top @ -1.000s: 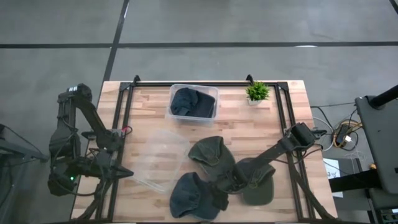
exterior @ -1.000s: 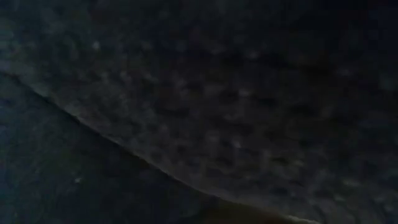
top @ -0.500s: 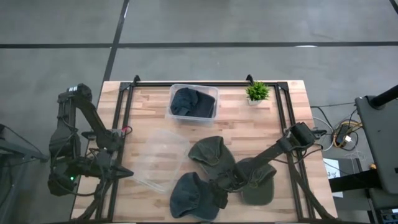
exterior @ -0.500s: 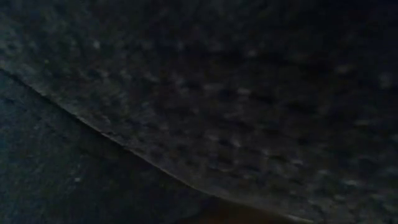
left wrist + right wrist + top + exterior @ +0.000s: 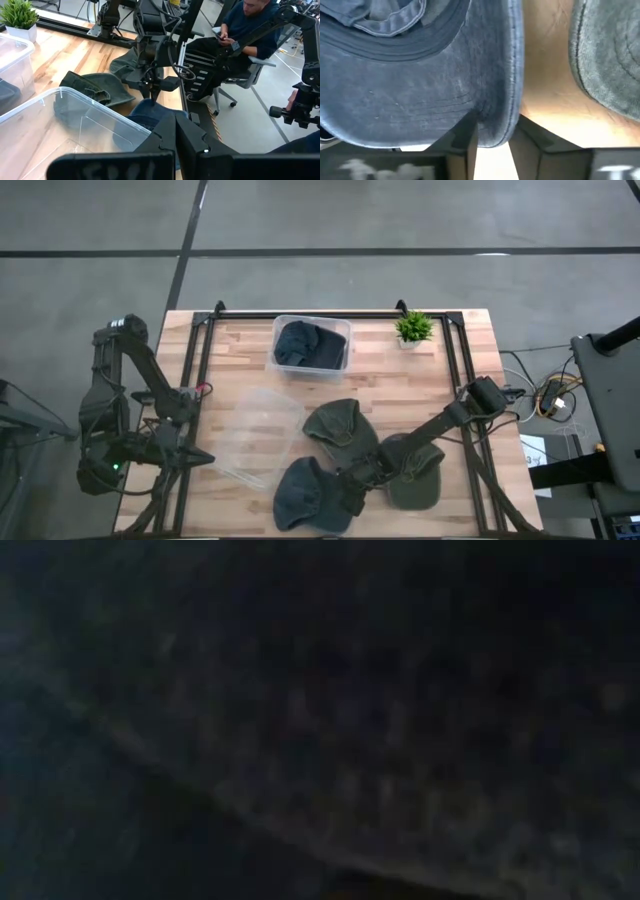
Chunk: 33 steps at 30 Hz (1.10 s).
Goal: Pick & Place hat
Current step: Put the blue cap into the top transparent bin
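Brim of the blue hat [image 5: 420,100] sits between the right claw [image 5: 492,145] fingers.

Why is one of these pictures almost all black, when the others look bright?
Low view: dark fabric fills the frame, likely a hat against the lens, blurred. High view: evenly lit, blue hat at the table's front edge. Right wrist view: hat brim very close, soft-focused.

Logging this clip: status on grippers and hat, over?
Right gripper closing on blue hat brim at table's front edge. Left gripper shut, parked above table's left side. Green hats adjacent, not blocking.
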Each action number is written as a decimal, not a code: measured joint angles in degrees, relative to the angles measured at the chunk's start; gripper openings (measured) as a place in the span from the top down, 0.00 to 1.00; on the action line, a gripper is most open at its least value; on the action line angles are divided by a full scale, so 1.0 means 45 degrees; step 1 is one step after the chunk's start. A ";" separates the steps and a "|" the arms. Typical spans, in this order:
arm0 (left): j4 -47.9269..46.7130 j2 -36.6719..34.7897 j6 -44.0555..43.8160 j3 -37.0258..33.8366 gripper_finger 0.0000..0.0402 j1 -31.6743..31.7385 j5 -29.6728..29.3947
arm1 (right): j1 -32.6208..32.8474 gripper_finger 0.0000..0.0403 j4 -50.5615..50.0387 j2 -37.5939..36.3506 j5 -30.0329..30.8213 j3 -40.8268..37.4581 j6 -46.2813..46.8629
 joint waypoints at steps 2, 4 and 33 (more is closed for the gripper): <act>0.0000 0.0000 0.0000 0.0000 0.99 0.0000 0.0000 | 0.0000 0.85 0.0050 -0.0001 -0.0005 0.0009 0.0000; 0.0000 0.0000 -0.0005 0.0000 0.99 0.0000 0.0000 | 0.0000 0.91 0.0082 -0.0028 -0.0024 0.0054 -0.0065; 0.0012 0.0005 -0.0015 -0.0039 0.99 0.0000 0.0000 | 0.0132 0.97 -0.3665 -0.4356 0.0949 0.0574 -0.1099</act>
